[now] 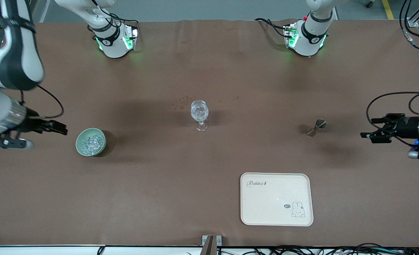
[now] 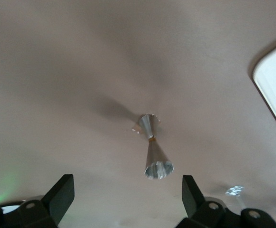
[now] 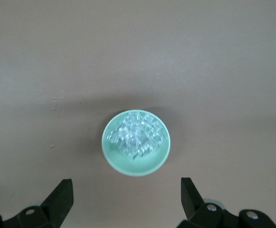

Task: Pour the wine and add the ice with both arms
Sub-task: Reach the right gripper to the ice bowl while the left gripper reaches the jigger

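The right gripper (image 1: pixel 62 128) is held with its fingers (image 3: pixel 62 194) spread apart and empty, up in the air by the right arm's edge of the table, just beside the green bowl (image 1: pixel 90 142), in which the ice (image 1: pixel 90 144) is heaped. The left gripper (image 1: pixel 367 136), likewise parted and gripping nothing, is held at the left arm's edge, pointed toward the metal jigger (image 1: pixel 316 128) that stands upright on the brown table (image 1: pixel 159 198). Midway between bowl and jigger the stemmed glass (image 1: pixel 199 114) is seen, upright, something clear and glinting in it. A cream tray (image 1: pixel 276 199) lies bare near the edge closest to the front camera. Whether pouring is yet to begin or already over cannot be settled; both arms are moving. If ice is next, the right gripper would have to be lowered into the heap and closed on a chunk
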Controlling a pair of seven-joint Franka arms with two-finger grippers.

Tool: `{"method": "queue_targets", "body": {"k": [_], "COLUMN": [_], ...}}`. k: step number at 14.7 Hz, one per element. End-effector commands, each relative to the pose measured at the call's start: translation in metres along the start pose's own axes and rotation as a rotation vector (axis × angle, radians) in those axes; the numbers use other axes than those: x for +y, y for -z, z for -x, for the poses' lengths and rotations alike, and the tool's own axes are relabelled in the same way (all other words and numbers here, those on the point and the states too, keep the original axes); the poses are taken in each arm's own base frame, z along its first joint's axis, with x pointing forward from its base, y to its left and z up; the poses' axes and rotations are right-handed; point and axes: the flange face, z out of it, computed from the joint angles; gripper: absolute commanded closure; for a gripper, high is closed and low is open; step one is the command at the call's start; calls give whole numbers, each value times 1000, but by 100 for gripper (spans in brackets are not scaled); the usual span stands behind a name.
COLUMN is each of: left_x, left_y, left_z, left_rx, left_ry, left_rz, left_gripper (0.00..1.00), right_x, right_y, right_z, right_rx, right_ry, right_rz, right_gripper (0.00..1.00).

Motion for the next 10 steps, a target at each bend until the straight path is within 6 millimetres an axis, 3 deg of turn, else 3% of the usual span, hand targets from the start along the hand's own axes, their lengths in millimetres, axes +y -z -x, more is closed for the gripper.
{"method": "queue_targets", "body": {"k": [1, 4, 7, 10], "left_x": [-2, -13, -23, -25], "left_y": [-33, -84, -127, -167], "left_z": [-31, -57, -73, -67], "left_rx": [-78, -207, -305, -401], "left_ry": [73, 141, 196, 238], "left_rz": [77, 154, 197, 221], "left_gripper": [0, 0, 2, 8], "right_x": [2, 4, 0, -1], "right_y": [-61, -120, -142, -159], "right_z": [5, 9, 9, 18], "right_rx": [3, 26, 27, 9], "right_ry": [30, 56, 70, 71], "right_rz": [-13, -3, 1, 2], "right_gripper": [0, 3, 23, 33]}}
